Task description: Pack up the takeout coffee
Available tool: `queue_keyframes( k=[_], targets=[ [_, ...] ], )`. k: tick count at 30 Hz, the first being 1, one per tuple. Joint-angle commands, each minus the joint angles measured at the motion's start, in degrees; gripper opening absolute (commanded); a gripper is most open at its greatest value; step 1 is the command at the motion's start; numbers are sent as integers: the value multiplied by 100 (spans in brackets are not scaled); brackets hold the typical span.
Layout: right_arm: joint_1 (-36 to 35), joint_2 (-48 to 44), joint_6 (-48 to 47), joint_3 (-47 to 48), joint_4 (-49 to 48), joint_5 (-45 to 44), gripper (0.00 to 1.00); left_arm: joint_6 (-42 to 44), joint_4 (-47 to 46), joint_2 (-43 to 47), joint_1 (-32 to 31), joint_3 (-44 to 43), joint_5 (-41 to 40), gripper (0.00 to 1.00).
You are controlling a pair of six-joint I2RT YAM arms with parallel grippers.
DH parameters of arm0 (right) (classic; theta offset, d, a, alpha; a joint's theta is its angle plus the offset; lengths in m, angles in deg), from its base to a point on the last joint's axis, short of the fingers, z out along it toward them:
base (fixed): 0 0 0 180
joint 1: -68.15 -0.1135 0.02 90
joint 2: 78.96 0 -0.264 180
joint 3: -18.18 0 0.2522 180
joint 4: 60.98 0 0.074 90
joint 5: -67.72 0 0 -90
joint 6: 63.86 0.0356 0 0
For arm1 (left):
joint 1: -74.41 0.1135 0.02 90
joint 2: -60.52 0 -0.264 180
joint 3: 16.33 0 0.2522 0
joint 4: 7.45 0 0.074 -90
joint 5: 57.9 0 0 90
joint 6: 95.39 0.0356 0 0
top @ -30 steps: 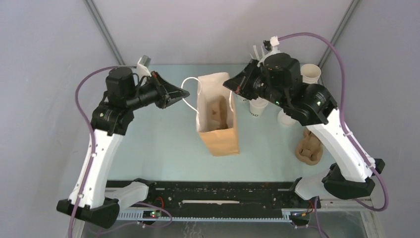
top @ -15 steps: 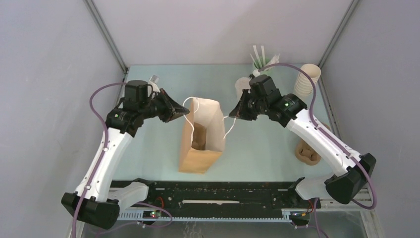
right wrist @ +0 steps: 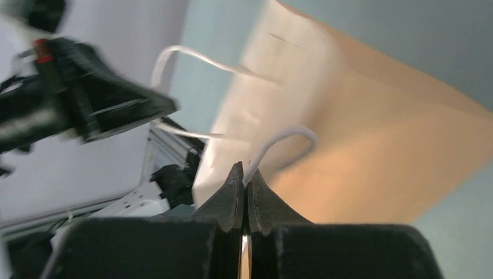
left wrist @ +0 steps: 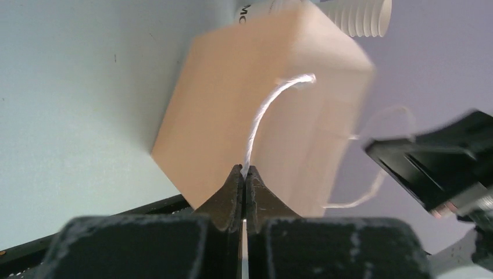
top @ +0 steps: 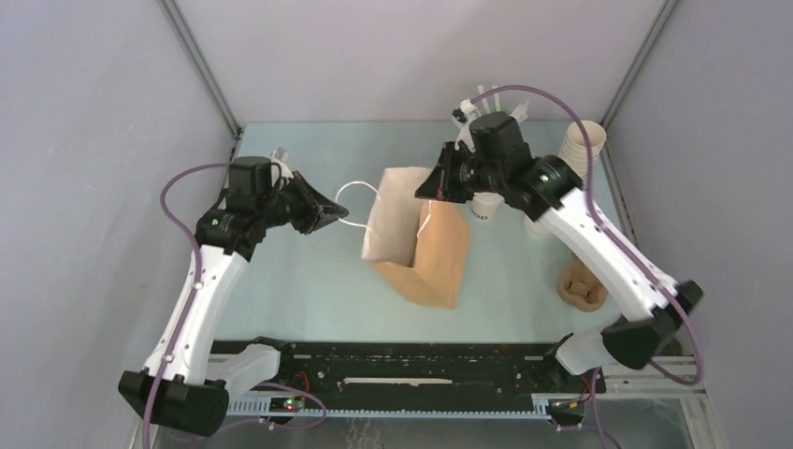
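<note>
The brown paper bag (top: 425,248) hangs tilted at the table's middle, its mouth up and to the left. My left gripper (top: 342,213) is shut on its left white string handle (left wrist: 264,113), seen pinched at the fingertips in the left wrist view (left wrist: 245,170). My right gripper (top: 424,192) is shut on the other handle (right wrist: 279,141), pinched in the right wrist view (right wrist: 245,169). One cream-white coffee cup (top: 483,210) shows behind my right arm, and a second white piece (top: 536,225) sits right of it. Their lids are mostly hidden.
A tall stack of lidless cream cups (top: 580,145) stands at the back right. White sticks (top: 486,95) poke up behind my right wrist. A brown moulded cup carrier (top: 584,285) lies at the right edge. Grey walls close in on both sides.
Both grippers have carried the bag down and toward the front by its handles. The bag has tilted, and its base now swings to the right.
</note>
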Motion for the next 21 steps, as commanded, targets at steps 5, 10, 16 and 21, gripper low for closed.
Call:
queue_keyframes(
  k=[5, 10, 16, 21],
  targets=[
    [-92, 267, -539, 1470, 684, 518, 0, -22, 64, 48, 18, -751, -55, 0],
    [342, 167, -266, 86, -388, 1247, 0, 68, 290, -62, 278, 174, 42, 0],
    [429, 773, -474, 2579, 857, 1766, 0, 10, 748, -329, 270, -2679, 287, 0],
    [446, 479, 375, 1956, 603, 2189, 0, -344, 778, -306, 278, -2695, 497, 0]
  ],
)
